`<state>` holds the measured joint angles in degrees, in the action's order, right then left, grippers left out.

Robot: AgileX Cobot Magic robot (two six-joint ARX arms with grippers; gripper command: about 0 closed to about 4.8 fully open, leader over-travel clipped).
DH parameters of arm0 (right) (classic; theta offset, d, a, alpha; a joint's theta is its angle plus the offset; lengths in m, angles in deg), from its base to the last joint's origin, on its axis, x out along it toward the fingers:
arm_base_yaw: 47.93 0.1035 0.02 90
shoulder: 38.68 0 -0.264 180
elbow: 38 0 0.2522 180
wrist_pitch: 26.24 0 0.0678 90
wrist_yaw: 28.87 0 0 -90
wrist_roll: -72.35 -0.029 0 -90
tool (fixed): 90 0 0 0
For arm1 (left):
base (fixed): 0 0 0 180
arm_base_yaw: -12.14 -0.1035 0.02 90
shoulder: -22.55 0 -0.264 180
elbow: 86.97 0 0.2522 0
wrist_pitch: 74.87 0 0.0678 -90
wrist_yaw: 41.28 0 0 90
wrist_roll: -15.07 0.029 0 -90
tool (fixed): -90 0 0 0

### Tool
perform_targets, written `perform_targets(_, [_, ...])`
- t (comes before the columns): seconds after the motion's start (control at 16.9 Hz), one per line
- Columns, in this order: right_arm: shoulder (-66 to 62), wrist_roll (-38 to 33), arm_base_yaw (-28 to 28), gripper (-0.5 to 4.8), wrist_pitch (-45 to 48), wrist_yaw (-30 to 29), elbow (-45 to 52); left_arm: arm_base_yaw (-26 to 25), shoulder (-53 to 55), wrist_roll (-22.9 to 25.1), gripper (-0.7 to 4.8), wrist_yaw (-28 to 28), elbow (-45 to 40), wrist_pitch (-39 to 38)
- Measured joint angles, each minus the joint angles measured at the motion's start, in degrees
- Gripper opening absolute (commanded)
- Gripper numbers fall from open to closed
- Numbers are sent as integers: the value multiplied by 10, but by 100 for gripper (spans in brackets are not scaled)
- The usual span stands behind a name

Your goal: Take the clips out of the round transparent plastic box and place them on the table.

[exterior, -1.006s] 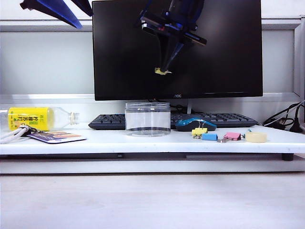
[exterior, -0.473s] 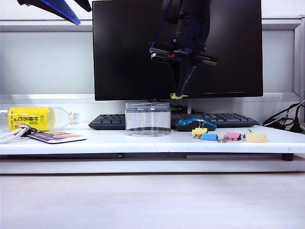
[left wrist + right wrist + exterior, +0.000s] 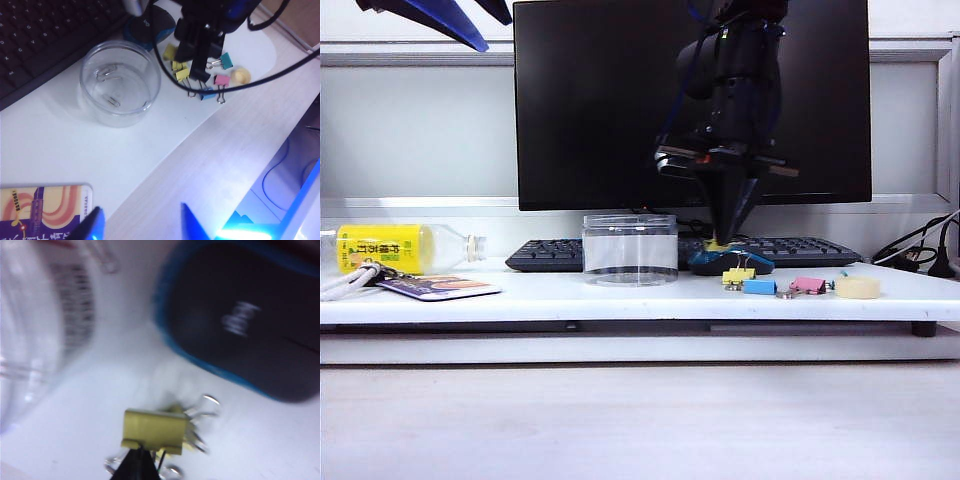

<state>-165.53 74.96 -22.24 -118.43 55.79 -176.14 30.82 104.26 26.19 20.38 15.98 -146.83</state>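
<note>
Beside the mouse (image 3: 730,259), right claw (image 3: 137,462) grips a clip (image 3: 155,429); left claw (image 3: 142,225) gapes.

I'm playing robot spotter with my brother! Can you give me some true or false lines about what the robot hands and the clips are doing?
1. The right hand holds a yellow clip. True.
2. It hangs over the round box. False: it is beside the mouse.
3. The left hand is open and empty. True.
4. The pink clip is inside the box. False: it lies on the table.
</note>
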Motion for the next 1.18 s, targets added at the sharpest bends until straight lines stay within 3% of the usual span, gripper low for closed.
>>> perform_targets(0.35, [0,2,0,14,31,-22,6,0,0,0,206,0,0,-4])
perform_targets(0.47, [0,2,0,69,31,-22,6,0,0,0,206,0,0,-4])
perform_targets(1.01, [-4,2,0,77,30,-24,12,0,-1,0,206,0,0,-10])
perform_targets(1.18, [59,2,0,77,68,-24,11,0,-27,0,206,0,0,-3])
